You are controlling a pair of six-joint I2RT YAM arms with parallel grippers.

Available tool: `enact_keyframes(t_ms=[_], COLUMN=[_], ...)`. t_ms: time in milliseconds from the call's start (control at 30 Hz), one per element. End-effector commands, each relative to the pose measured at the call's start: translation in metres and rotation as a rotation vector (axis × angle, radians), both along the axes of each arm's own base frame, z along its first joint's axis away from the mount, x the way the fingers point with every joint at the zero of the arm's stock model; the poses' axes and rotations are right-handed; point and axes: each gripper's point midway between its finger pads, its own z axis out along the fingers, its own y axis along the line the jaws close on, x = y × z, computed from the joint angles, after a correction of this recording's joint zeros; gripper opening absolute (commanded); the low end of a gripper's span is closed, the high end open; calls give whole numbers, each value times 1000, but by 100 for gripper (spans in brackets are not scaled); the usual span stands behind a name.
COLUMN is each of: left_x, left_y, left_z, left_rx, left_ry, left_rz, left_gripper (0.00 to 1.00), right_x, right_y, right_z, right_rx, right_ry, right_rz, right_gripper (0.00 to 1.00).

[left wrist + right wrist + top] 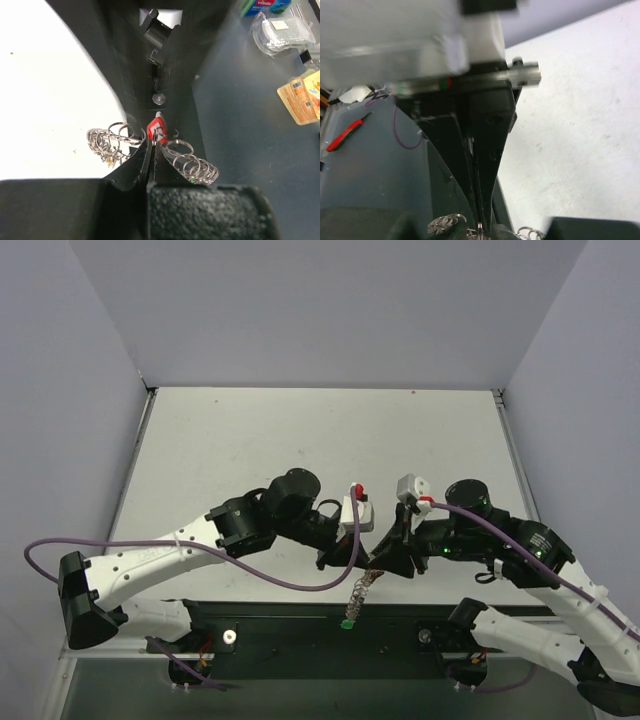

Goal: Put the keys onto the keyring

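The keyring (360,588), a silvery ring frilled with small loops, hangs between my two grippers over the table's front edge. A green key tag (347,621) dangles at its low end. My left gripper (362,558) is shut on the ring. In the left wrist view its tips (152,142) pinch the keyring (192,162) right by a red key head (156,127), and loops fan out on both sides. My right gripper (385,558) faces it. In the right wrist view its fingers (370,227) stand apart at the bottom corners, around the left gripper's shut tips (480,227). Other keys are hidden.
The white table (320,440) has grey walls on three sides. A black rail (300,630) runs along its front edge below the ring. Off the table lie packets (305,97), a plastic bag (282,32) and a red-handled tool (345,135).
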Motion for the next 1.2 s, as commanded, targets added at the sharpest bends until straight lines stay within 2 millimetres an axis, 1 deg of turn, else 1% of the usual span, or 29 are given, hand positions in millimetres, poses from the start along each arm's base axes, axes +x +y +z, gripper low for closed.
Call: enact_keyframes(t_ms=[0, 33, 67, 167, 200, 267, 300, 367, 400, 500, 533, 600, 633, 800, 900, 1000, 1100, 1133, 1167], left_x=[2, 3, 5, 7, 8, 10, 11, 13, 13, 15, 16, 15, 15, 10, 9, 5, 3, 2, 2], left_y=[0, 0, 2, 4, 4, 5, 5, 7, 7, 10, 11, 15, 16, 21, 21, 22, 22, 22, 22], left_z=[25, 27, 29, 37, 35, 42, 39, 52, 51, 70, 68, 76, 77, 88, 90, 95, 98, 98, 98], left_rx=[-120, -135, -142, -176, -178, -209, -212, -269, -285, -378, -381, -417, -423, -470, -482, -506, -516, -517, -517], left_ry=[-38, -47, -53, -74, -77, -70, -67, -69, -68, -76, -69, -76, -78, -79, -79, -80, -79, -79, -79], left_rz=[39, 44, 58, 79, 85, 111, 120, 146, 153, 181, 196, 202, 206, 196, 190, 172, 159, 153, 153], left_gripper=[0, 0, 0, 0, 0, 0, 0, 0, 0, 0, 0, 0, 0, 0, 0, 0, 0, 0, 0], right_x=[13, 15, 16, 16, 16, 16, 16, 15, 16, 16, 16, 16, 17, 16, 15, 16, 18, 17, 17], right_y=[2, 1, -1, -2, -1, -1, -1, 0, 1, 2, 3, 2, 3, 5, 7, 8, 8, 8, 8], right_z=[40, 41, 42, 43, 42, 41, 39, 37, 35, 32, 32, 32, 32, 30, 27, 27, 27, 29, 29], right_rx=[150, 154, 162, 169, 169, 167, 164, 159, 156, 148, 146, 149, 147, 152, 147, 150, 151, 156, 158], right_ry=[-166, -177, -189, -198, -197, -195, -190, -183, -180, -173, -170, -172, -171, -166, -158, -159, -163, -168, -168], right_rz=[-54, -68, -75, -82, -80, -78, -75, -71, -70, -68, -65, -67, -67, -53, -46, -44, -50, -50, -49], right_gripper=[40, 47, 57, 66, 67, 69, 70, 70, 71, 72, 72, 72, 72, 68, 63, 56, 44, 35, 30])
